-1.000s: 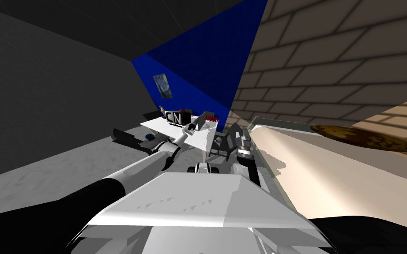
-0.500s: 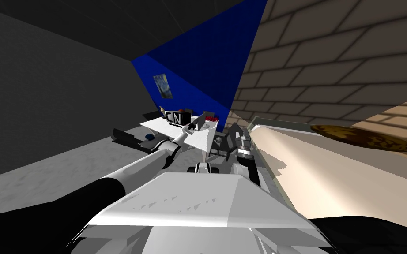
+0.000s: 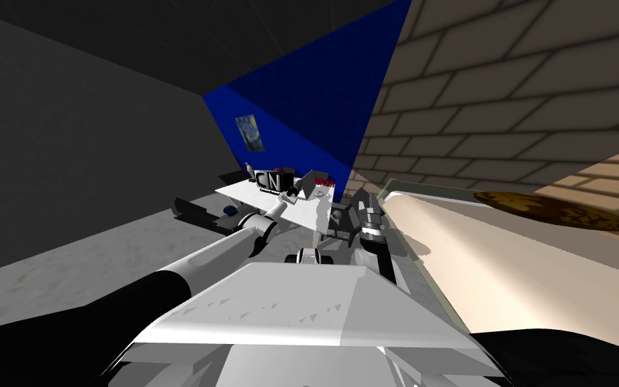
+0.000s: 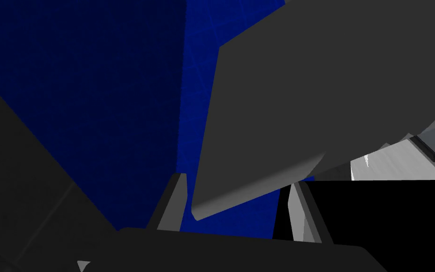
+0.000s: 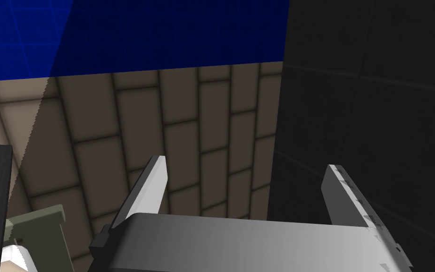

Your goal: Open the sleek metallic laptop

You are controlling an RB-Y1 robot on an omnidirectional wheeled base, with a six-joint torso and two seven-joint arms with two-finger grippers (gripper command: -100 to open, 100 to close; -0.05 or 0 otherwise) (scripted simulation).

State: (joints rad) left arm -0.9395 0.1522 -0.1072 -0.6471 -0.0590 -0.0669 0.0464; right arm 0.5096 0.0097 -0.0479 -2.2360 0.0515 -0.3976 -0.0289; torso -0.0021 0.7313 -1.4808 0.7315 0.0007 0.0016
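Right gripper [image 5: 245, 163], 1 o'clock: two fingers apart.
Left gripper [image 4: 237, 179], 12 o'clock, over one white desk [image 3: 301, 213]: two fingers apart, straddling the lid corner of one grey laptop [image 4: 306, 94], lid raised.
One black "CN" box [image 3: 271, 181] at its 9 o'clock.

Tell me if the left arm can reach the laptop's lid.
Probably yes: the corner of the dark grey flat laptop lid lies between the open fingers of the left gripper, with nothing in the way.
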